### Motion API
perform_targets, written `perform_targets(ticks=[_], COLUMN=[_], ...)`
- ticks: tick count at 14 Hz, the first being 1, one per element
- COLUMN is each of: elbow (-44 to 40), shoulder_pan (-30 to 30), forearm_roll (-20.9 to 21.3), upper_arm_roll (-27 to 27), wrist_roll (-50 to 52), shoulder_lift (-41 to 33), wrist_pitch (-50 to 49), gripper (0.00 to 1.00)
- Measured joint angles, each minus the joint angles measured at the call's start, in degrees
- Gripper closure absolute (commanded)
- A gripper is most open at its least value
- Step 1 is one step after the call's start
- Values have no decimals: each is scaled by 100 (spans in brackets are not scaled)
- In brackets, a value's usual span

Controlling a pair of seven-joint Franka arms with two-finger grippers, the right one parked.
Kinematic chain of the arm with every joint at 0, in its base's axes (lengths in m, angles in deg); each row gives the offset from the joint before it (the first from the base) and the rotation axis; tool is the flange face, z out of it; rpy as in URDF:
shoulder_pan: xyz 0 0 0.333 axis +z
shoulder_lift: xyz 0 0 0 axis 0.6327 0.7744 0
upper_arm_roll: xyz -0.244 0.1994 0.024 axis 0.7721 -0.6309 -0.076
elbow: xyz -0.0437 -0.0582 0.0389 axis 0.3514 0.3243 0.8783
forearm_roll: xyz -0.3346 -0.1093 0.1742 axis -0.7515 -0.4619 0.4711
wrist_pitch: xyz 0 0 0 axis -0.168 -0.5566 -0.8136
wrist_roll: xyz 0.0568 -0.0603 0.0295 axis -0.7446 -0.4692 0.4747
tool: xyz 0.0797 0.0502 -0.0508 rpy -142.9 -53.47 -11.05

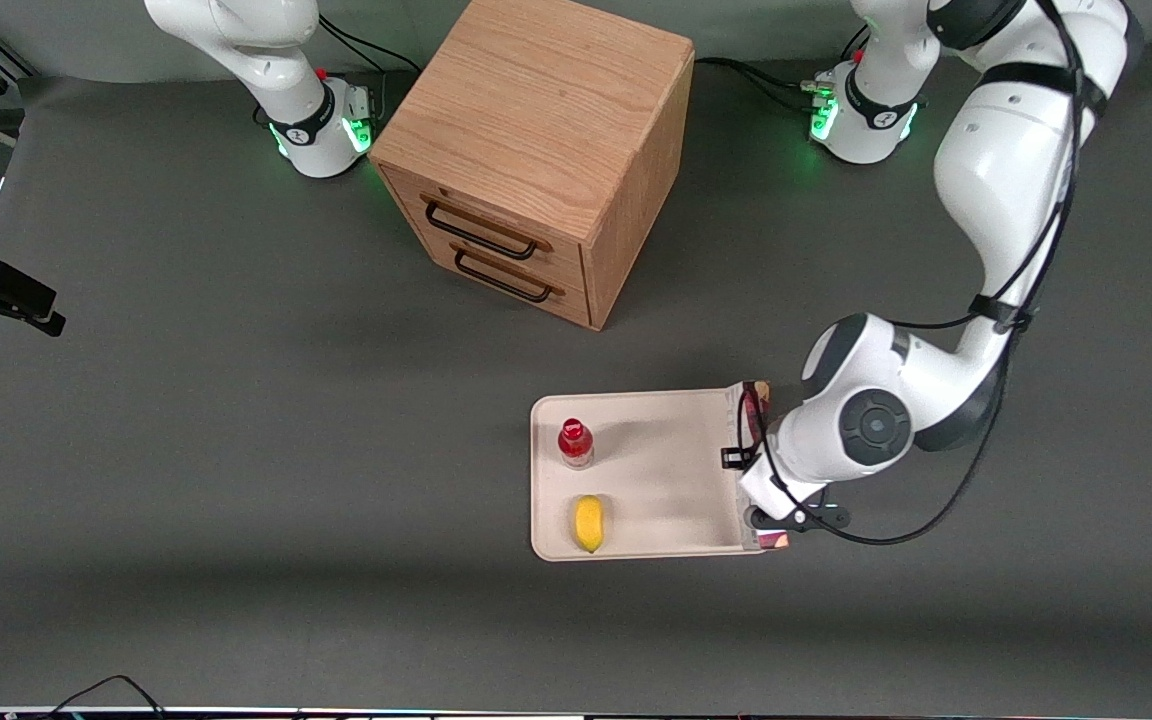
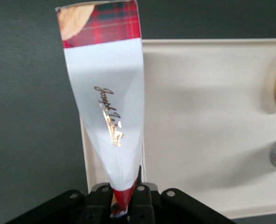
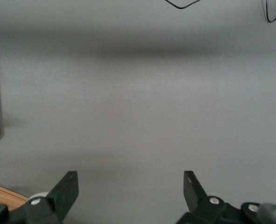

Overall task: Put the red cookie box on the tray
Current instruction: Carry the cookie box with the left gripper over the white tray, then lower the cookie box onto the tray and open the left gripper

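**Red cookie box held on edge at the tray's rim**

The gripper point(image 2: 124, 198) was seen clamped on the red cookie box point(image 2: 107, 107), its two fingers pressed against the thin box from either side. In the left wrist view the box was shown standing on its narrow edge, with a white panel carrying gold script turned to the camera and the red tartan end with a tan cookie picture farthest from the fingers. The box was placed along the rim of the tray point(image 1: 651, 480) at the end toward the working arm; whether it rested on the tray's floor or was held just above could not be told. In the front view the box point(image 1: 758, 400) was largely covered by the arm's wrist, with only its ends left visible at the tray's edge.

On the tray a small red-capped bottle point(image 1: 575, 443) was seen upright, and a yellow banana-like item point(image 1: 589, 522) was lain nearer to the front camera than the bottle. A wooden drawer cabinet point(image 1: 536, 150) with two dark handles was set on the grey table point(image 1: 236, 450), farther from the camera than the tray and well apart from it
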Motion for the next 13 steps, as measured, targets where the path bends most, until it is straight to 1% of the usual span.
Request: perform_targets(ticks=[3, 4, 5, 10, 13], elbow=[200, 236, 264, 261, 196], shoulder_pan=[-4, -4, -4, 15, 90], forearm_roll=[185, 201, 216, 343, 346], upper_arm_roll=[1, 5, 8, 15, 15], wrist_roll=[0, 0, 0, 1, 1], shoulder_lift=[109, 108, 108, 75, -85], wrist_pitch=[129, 129, 129, 128, 41], gripper=[100, 48, 0, 0, 0])
